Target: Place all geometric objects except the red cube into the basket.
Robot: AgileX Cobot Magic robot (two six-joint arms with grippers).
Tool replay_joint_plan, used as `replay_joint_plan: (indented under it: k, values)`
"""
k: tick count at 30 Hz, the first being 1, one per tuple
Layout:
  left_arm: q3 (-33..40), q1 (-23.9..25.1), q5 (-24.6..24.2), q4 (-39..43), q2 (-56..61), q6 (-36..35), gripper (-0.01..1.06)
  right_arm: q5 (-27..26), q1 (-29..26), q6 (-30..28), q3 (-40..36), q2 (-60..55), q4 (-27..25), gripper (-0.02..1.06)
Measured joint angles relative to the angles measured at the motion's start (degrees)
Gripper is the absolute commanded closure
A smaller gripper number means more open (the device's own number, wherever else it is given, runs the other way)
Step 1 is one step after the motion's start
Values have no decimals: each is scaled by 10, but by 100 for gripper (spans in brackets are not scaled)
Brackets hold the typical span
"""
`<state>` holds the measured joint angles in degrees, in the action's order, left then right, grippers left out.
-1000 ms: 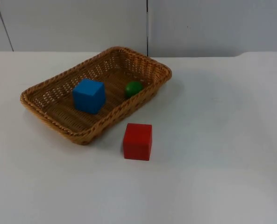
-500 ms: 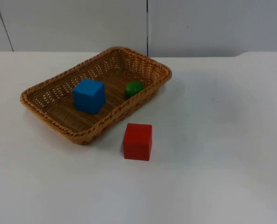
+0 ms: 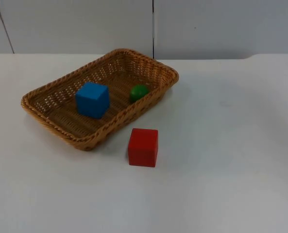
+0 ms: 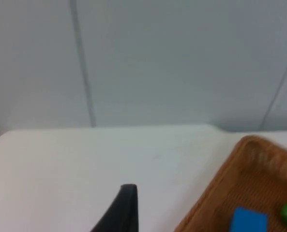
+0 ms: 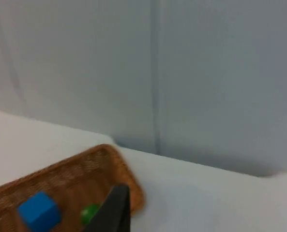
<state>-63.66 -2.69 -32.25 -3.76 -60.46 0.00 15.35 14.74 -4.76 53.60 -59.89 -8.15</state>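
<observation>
A plain white surface point(image 3: 221, 184) runs back to a grey partition wall point(image 3: 76, 26). The wall is made of flat panels with thin dark vertical seams point(image 3: 153, 26) between them. The light is soft and even, with faint shadows.

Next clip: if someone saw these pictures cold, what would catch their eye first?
Most likely the red cube, sitting alone on the white table just in front of the wicker basket, close to its near rim. Next comes the basket itself, holding a blue cube and, to its right, a small green ball near the basket's right wall. Both wrist views look onto that basket from a distance.
</observation>
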Motion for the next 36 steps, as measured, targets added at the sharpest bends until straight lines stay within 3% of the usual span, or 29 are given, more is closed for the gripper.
replay_joint_plan:
  k: [2,3,6,10,15,19,24,29,36]
  values:
    - [15,0,32,-22,5,16,0,27,-69,9,0,1,15,1]
    - [15,0,32,-22,5,16,0,27,-69,9,0,1,15,1]
    - [64,0,63,-29,27,41,0,49,-176,13,0,16,50,1]
    - [113,0,86,-33,60,48,0,61,-212,4,0,32,95,1]
    - [136,0,91,-33,84,54,0,78,-174,-1,0,34,113,1]
    - [139,0,91,-34,98,56,0,94,-131,-2,0,39,92,1]
    - [139,0,94,-31,172,57,0,116,-108,5,-2,136,82,1]
    - [139,0,85,-21,273,57,0,133,-106,8,-2,281,118,1]
    - [136,0,73,38,427,53,0,209,-125,9,18,468,203,1]
